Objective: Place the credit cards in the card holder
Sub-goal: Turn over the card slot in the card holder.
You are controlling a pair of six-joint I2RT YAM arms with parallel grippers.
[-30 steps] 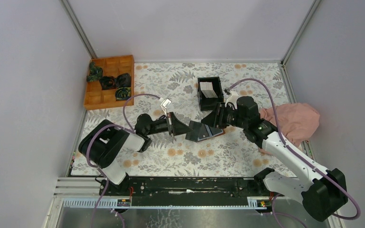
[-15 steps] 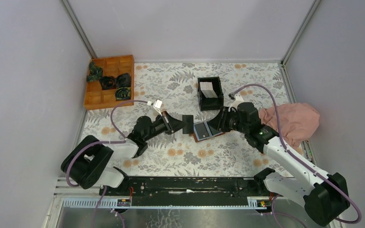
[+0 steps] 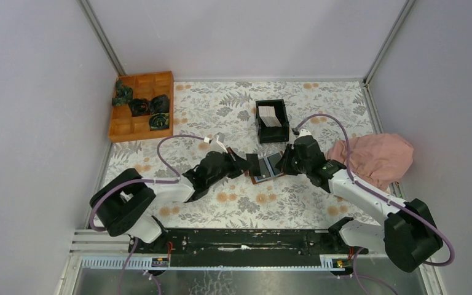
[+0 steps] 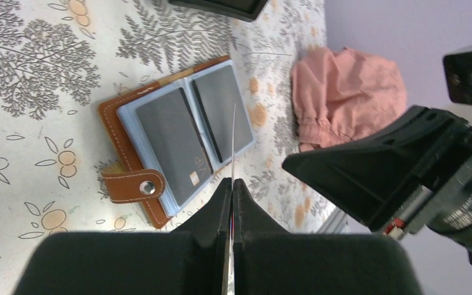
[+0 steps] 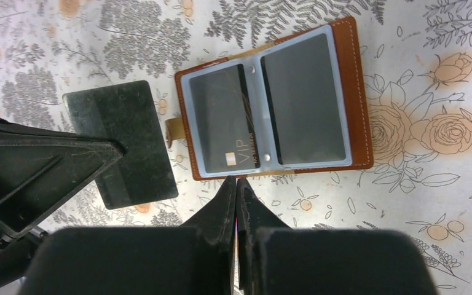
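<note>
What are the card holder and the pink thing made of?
Card holder: probably leather or imitation, matte brown, pale stitching along its edge, metal-looking snap; inner sleeves seem clear glossy plastic. Pink thing: soft cloth, judging by crumpled folds.

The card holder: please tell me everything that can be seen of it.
The card holder is brown leather-like with white stitching, lying open flat on the floral table. Two clear sleeves face up, each over a dark card; one reads VIP. A snap strap sticks out from one side. The shut right pincer is in the air above it, not touching.
</note>
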